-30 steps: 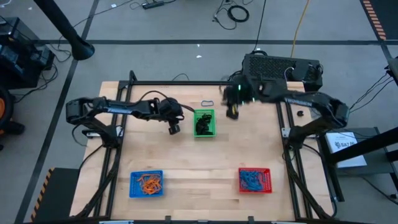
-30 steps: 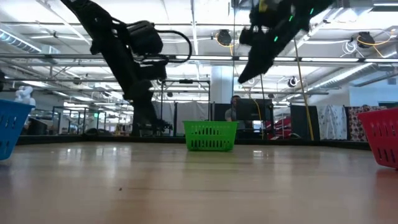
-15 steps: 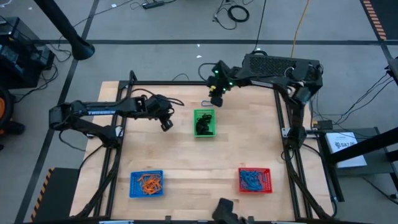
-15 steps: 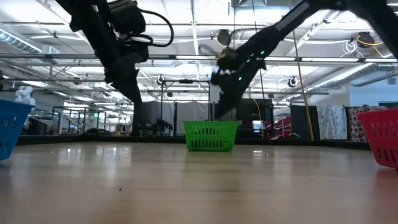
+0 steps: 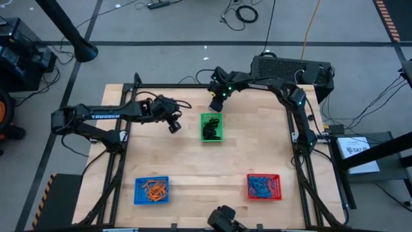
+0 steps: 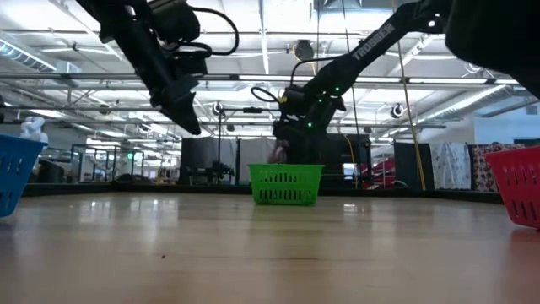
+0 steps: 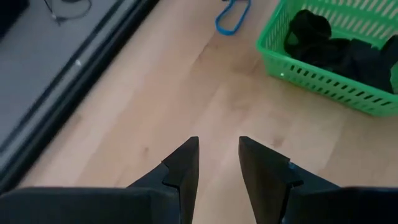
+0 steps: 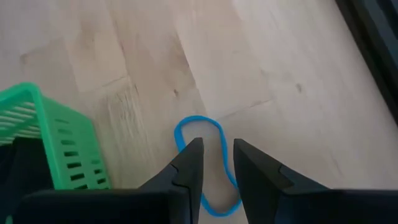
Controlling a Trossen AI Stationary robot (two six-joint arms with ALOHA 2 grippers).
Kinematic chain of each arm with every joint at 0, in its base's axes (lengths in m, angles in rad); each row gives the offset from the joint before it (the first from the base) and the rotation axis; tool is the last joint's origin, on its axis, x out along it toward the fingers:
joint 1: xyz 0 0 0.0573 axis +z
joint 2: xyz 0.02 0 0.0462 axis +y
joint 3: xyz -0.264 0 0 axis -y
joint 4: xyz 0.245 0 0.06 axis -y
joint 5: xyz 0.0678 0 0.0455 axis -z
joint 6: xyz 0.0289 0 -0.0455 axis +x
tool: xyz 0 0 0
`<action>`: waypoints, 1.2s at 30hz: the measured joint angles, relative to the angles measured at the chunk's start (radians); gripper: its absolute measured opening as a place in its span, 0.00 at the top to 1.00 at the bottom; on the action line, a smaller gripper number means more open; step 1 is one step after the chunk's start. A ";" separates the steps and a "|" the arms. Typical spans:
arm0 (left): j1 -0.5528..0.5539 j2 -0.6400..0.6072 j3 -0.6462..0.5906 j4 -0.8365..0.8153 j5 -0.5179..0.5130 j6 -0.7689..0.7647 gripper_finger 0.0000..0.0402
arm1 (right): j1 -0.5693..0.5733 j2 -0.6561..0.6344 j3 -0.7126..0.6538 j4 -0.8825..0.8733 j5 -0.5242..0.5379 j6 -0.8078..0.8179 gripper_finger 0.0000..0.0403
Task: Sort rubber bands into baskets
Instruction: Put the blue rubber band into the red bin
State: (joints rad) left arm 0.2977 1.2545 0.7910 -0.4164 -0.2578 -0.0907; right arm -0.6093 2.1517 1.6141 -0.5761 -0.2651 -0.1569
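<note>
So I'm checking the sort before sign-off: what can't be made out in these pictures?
- Blue band: right gripper's fingers cover part of it in the right wrist view; contact unclear.
- Green basket: a dark heap in the high view, bands too small to count.
- Red basket: cut off by the low view's edge.
- Blue basket: also cut off there.
- Left gripper: open, empty.

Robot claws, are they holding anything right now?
No. The right gripper hangs open above a blue rubber band lying on the table. The left gripper is open over bare wood beside the green basket.
</note>
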 joint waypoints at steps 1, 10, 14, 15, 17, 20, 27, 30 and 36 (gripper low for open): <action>0.000 0.000 0.000 0.004 -0.007 0.017 0.70 | 0.002 0.002 0.001 0.001 0.001 0.007 0.80; 0.022 0.000 0.000 0.033 -0.016 0.104 0.70 | 0.013 0.023 -0.001 -0.016 0.005 0.070 0.80; 0.034 0.000 0.000 0.033 -0.015 0.131 0.70 | 0.029 0.058 -0.002 -0.065 0.005 0.073 0.80; 0.037 0.000 0.000 0.032 -0.013 0.133 0.70 | 0.030 0.064 -0.002 -0.066 0.007 0.075 0.80; 0.039 0.000 0.000 0.033 -0.012 0.134 0.70 | 0.034 0.074 0.006 -0.077 0.034 0.077 0.80; 0.039 0.000 -0.016 0.029 -0.011 0.150 0.70 | 0.039 0.074 0.006 -0.077 0.078 0.065 0.80; 0.040 0.000 -0.064 0.032 -0.009 0.151 0.70 | 0.035 0.077 0.006 -0.119 0.076 0.002 0.92; 0.040 0.000 -0.077 0.033 -0.009 0.150 0.70 | 0.035 0.077 0.006 -0.132 0.073 -0.029 0.98; 0.040 0.000 -0.081 0.034 -0.008 0.149 0.70 | 0.034 0.040 -0.003 -0.164 0.040 -0.100 0.99</action>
State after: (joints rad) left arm 0.3382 1.2545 0.7101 -0.3824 -0.2656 0.0581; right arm -0.5751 2.1915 1.6115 -0.7398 -0.2255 -0.2571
